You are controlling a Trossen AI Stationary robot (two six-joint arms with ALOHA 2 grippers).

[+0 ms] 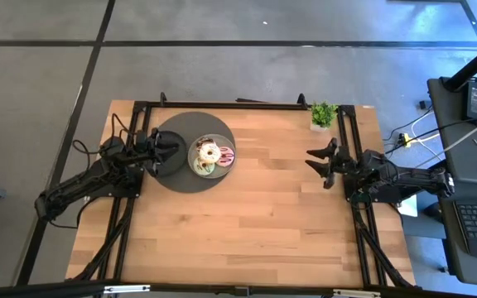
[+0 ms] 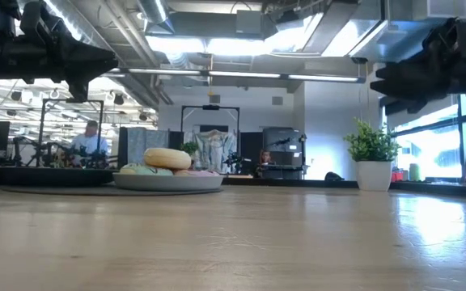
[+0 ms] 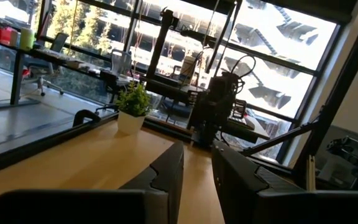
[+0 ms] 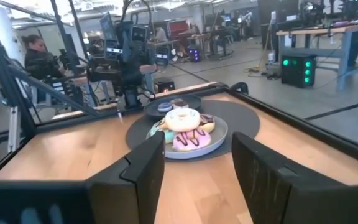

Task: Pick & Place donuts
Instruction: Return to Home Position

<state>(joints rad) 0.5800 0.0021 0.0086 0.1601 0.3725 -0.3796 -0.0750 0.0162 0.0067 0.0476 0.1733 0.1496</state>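
Donuts (image 1: 213,157) lie heaped on the round grey plate (image 4: 199,152), which rests on the right part of the large dark round disc (image 1: 190,124) on the left half of the pale wooden worktop (image 1: 247,223). A white-iced ring donut (image 4: 183,118) sits on top of the heap. A pink-iced donut with dark stripes (image 4: 189,140) lies under it on the side facing my right arm, and a green-iced donut (image 4: 158,129) touches both. Just beside the grey plate, also on the disc, stands a small black plate (image 4: 194,101). It carries a small dark-blue donut (image 4: 165,107) and another small one whose colour I cannot make out.

My left pincer (image 1: 178,149) hangs raised above the disc's left part, about over that black plate, its fingers parted a little with nothing between them. My right pincer (image 1: 308,158) hovers off the worktop near its right edge, well apart from the donuts, partly open and empty. A small green plant in a white pot (image 1: 324,115) stands at a corner of the worktop on my right arm's side.
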